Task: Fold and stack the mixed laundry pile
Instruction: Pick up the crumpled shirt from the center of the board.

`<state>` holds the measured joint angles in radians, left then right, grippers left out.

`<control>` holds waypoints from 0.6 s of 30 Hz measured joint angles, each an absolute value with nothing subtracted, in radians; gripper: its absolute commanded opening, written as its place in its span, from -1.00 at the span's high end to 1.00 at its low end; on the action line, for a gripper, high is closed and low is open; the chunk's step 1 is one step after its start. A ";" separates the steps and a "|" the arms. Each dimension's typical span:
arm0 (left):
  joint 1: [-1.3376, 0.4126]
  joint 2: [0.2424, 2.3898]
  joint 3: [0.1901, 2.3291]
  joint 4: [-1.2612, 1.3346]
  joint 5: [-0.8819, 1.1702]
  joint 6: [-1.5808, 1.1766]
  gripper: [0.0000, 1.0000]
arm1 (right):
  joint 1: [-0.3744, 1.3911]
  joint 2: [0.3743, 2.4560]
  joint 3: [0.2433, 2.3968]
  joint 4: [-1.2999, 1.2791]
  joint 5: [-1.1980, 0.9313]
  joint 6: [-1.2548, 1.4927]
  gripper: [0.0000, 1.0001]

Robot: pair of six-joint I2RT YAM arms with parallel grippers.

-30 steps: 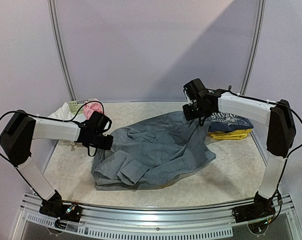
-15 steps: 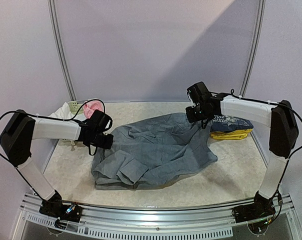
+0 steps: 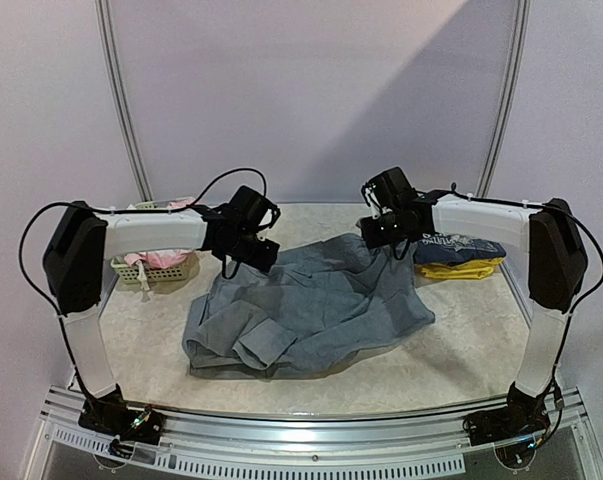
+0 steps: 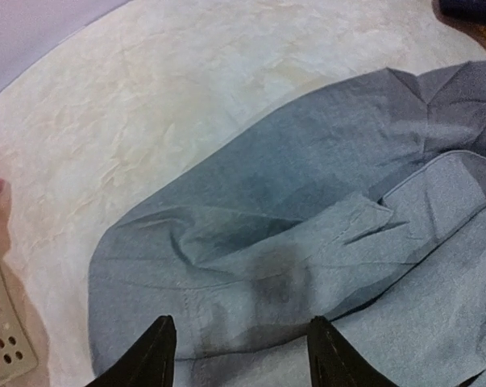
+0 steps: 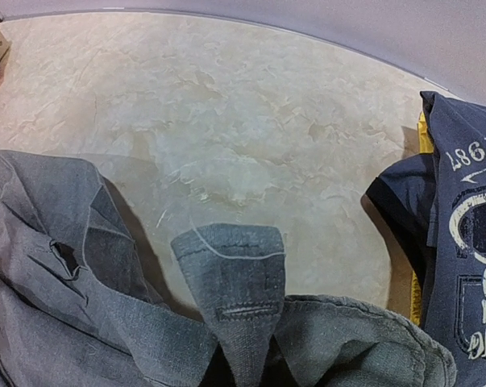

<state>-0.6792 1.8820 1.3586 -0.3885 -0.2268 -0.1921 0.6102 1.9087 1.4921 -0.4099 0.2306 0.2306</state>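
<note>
Large grey trousers (image 3: pixel 311 310) lie crumpled across the middle of the table. My left gripper (image 3: pixel 249 250) hovers open over their back-left part. In the left wrist view its two dark fingertips (image 4: pixel 158 355) stand apart above the cloth (image 4: pixel 307 242), holding nothing. My right gripper (image 3: pixel 386 228) is shut on the trousers' back-right edge and holds it lifted. In the right wrist view a stitched waistband tab (image 5: pixel 230 274) sticks out from the closed jaws, which the cloth hides. A folded navy printed tee (image 3: pixel 459 245) lies on a yellow piece (image 3: pixel 461 268) at right.
A beige lattice basket (image 3: pixel 156 265) at the back left holds pink and white pieces (image 3: pixel 146 258); its corner (image 4: pixel 1 339) shows in the left wrist view. The navy tee (image 5: pixel 460 242) lies just right of my right gripper. Flat walls close the back and sides.
My left gripper has opened, let go of the trousers' left edge and swung right and toward the back. The right gripper has shifted slightly left, still holding the cloth.
</note>
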 measured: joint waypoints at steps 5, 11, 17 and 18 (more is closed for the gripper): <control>-0.696 2.024 1.458 -0.434 -0.176 -0.179 -0.27 | 0.610 1.913 1.492 -0.410 0.222 0.230 1.00; -0.699 2.106 1.492 -0.464 -0.131 -0.167 -0.29 | 0.610 1.913 1.492 -0.409 0.221 0.229 1.00; -0.699 2.169 1.564 -0.463 -0.087 -0.157 -0.06 | 0.610 1.913 1.492 -0.409 0.215 0.227 1.00; -0.699 2.178 1.576 -0.463 -0.082 -0.155 0.21 | 0.610 1.913 1.492 -0.409 0.214 0.227 1.00</control>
